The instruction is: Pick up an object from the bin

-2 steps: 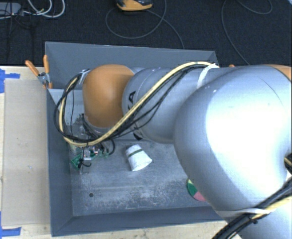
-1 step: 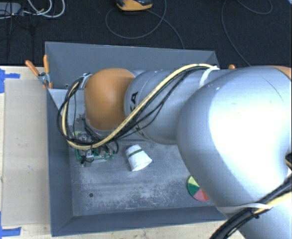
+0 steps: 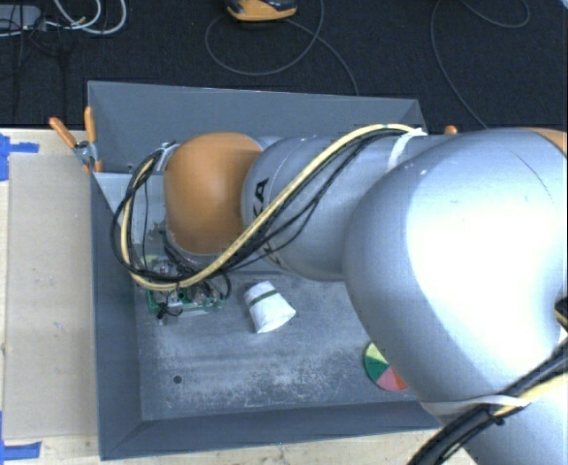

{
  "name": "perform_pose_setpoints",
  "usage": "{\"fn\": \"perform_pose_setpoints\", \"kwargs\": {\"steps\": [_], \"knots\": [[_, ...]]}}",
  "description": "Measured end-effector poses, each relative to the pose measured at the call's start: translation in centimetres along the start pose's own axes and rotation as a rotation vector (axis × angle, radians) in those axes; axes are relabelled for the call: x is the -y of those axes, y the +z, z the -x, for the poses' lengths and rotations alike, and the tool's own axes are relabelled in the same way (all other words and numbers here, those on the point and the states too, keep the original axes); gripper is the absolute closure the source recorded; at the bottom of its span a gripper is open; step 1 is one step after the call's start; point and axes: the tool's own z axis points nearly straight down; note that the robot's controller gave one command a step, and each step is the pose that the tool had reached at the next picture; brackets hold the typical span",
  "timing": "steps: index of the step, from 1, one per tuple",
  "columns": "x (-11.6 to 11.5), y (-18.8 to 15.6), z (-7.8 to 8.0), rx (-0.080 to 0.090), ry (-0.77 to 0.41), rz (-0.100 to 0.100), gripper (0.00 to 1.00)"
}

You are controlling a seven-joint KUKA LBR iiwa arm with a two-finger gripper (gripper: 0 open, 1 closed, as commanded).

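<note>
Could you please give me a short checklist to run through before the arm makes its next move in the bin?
1. Gripper placement: the gripper is low in the left part of the bin, below the orange wrist cover: ok.
2. Something held: cannot tell; the wrist hides it.
3. Nearest thing: a white cup lies tipped just right of the gripper, apart from it: ok.
4. The round green, red and yellow disc lies at the bin's front right, partly under the arm, well away from the gripper: ok.
5. Cables clear of the bin's left wall: cannot tell.
</note>
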Motion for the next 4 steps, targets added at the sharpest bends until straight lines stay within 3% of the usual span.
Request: {"fn": "perform_pose_setpoints", "kwargs": {"steps": [2,4], "knots": [[0.1,-2.0,-0.4,-0.012,0.0,-0.004,1.0],[0.1,-5.3,0.0,-0.002,0.001,-0.001,1.0]]}}
